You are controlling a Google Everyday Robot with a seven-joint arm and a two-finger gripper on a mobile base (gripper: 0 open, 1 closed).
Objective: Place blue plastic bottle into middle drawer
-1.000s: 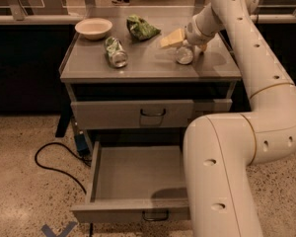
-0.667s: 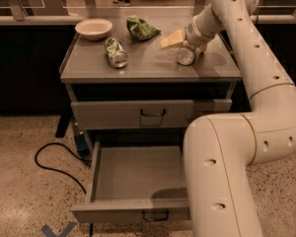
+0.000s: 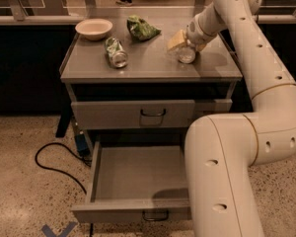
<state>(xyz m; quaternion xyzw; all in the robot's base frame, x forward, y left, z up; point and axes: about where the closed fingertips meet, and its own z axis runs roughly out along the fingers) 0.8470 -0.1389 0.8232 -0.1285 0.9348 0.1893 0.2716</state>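
The blue plastic bottle (image 3: 186,55), small and clear, stands on the cabinet top (image 3: 148,65) at the right. My gripper (image 3: 186,42) is directly over it, at its upper part, reaching down from the arm on the right. The middle drawer (image 3: 129,213) is pulled out at the bottom of the cabinet, with bare grey metal inside and a dark wire handle (image 3: 155,216) at its front. My arm's lower link covers the drawer's right end.
On the cabinet top are a white bowl (image 3: 93,28), a green crumpled bag (image 3: 142,27) and a crushed green-labelled container (image 3: 116,52). The upper handled drawer (image 3: 138,114) is shut. A black cable (image 3: 52,157) lies on the speckled floor at the left.
My gripper has shifted slightly to the right over the bottle. The bottle, the drawers and the other things have not moved.
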